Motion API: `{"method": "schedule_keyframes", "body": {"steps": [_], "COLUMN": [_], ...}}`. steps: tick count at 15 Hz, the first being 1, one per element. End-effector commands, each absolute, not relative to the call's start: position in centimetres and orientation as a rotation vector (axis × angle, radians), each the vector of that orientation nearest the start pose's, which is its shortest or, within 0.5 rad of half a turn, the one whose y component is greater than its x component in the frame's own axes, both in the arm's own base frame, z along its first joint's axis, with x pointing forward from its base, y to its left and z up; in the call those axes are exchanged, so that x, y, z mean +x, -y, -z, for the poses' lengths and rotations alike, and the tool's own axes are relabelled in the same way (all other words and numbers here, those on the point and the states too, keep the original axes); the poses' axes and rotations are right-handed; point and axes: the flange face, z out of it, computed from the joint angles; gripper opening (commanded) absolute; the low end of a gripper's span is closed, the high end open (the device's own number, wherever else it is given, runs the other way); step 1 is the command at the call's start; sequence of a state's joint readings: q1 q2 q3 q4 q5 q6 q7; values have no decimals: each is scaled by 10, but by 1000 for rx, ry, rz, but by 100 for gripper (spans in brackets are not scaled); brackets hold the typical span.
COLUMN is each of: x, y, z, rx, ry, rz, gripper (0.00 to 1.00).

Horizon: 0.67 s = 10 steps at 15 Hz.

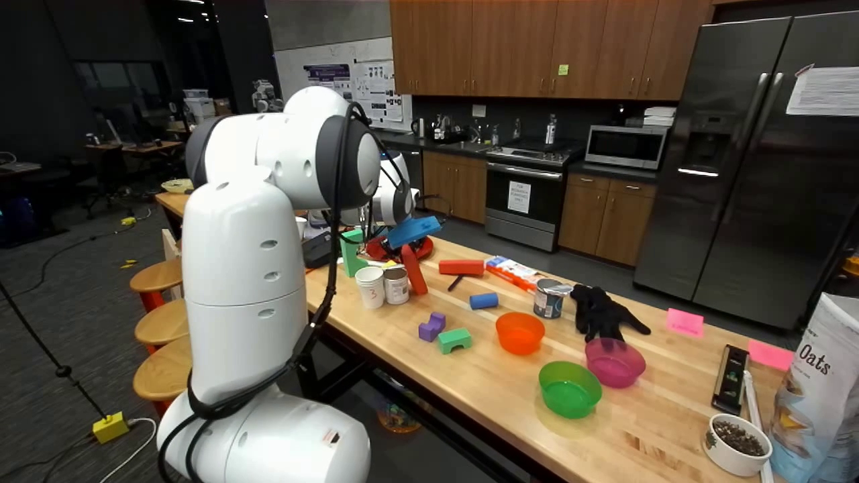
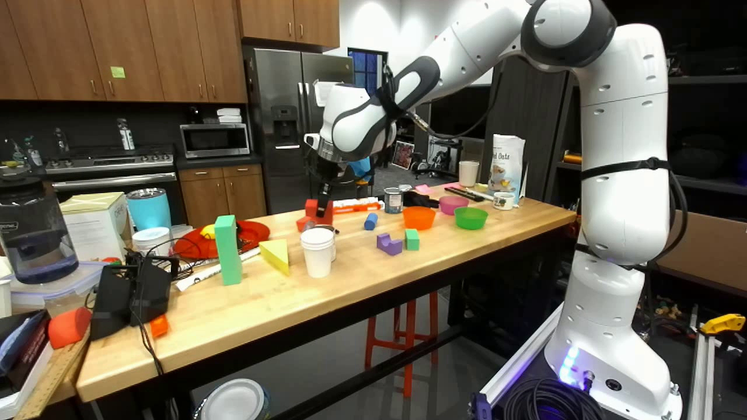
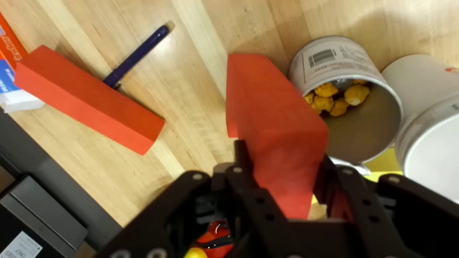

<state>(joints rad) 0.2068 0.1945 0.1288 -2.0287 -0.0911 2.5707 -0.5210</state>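
Steel refrigerator (image 1: 772, 188) (paper (image 1: 829, 92) stuck to it), microwave (image 1: 625, 146), oats bag (image 1: 815, 396)

Block (image 3: 274, 107) in end effector (image 3: 283, 157), can (image 3: 331, 64) beside cup (image 3: 416, 89)

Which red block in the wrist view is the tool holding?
The red block beside the open can, clasped in the tool; the other red block lies by the dark pen.
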Motion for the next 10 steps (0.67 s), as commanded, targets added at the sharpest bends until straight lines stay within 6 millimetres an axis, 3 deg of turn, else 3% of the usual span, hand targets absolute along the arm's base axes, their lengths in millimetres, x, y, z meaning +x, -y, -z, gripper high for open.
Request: {"method": "schedule_keyframes", "body": {"steps": [1, 6, 10], "x": [518, 461, 442], "y": [-176, -142, -126], "z": [-375, -371, -375], "rx": [-2949, -3049, -3074], "ry": [1320, 1168, 1152], "rz": [434, 264, 207], "gripper": [16, 16, 16]}}
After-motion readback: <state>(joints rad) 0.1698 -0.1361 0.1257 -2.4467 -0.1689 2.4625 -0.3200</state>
